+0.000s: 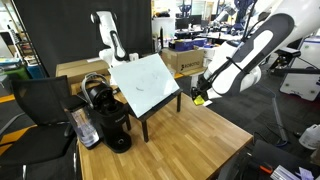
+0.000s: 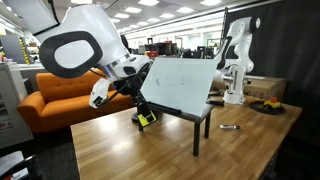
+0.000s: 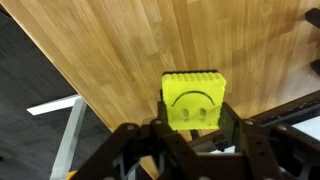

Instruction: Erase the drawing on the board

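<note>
One ridged yellow block (image 3: 194,100) pinched in jaws | flat white board (image 1: 146,83) tilted | wood-grain table (image 3: 120,50)

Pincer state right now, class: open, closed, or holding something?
Pincer: closed, holding the yellow block.

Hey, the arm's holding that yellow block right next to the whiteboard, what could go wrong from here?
1. The whiteboard stands tilted on a thin dark stand. Hard wiping might shove it into the coffee machine close beside it.
2. The hand hangs low by the board's lower corner, so moving onto the face could clip the edge or the stand.
3. The yellow block is pinched only at its sides, so pressing could twist it loose.
</note>
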Action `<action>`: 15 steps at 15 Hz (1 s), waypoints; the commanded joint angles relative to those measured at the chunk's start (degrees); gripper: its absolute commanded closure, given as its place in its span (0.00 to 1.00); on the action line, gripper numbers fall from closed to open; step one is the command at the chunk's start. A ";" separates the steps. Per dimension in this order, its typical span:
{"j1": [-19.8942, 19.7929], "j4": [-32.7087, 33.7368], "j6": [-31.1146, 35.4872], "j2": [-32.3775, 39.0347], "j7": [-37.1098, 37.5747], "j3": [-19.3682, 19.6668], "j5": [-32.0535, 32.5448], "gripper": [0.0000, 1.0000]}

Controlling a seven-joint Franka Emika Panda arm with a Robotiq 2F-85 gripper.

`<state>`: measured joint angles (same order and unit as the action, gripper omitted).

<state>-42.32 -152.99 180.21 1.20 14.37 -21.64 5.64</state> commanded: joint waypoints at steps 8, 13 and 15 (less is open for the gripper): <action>18.57 15.18 -2.71 18.97 24.83 17.41 19.72 0.73; 33.00 22.38 -1.27 30.00 21.09 27.25 8.20 0.73; 36.29 23.92 -1.15 32.92 18.13 28.90 1.98 0.73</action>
<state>-12.06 -131.21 178.95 31.36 37.59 3.19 15.85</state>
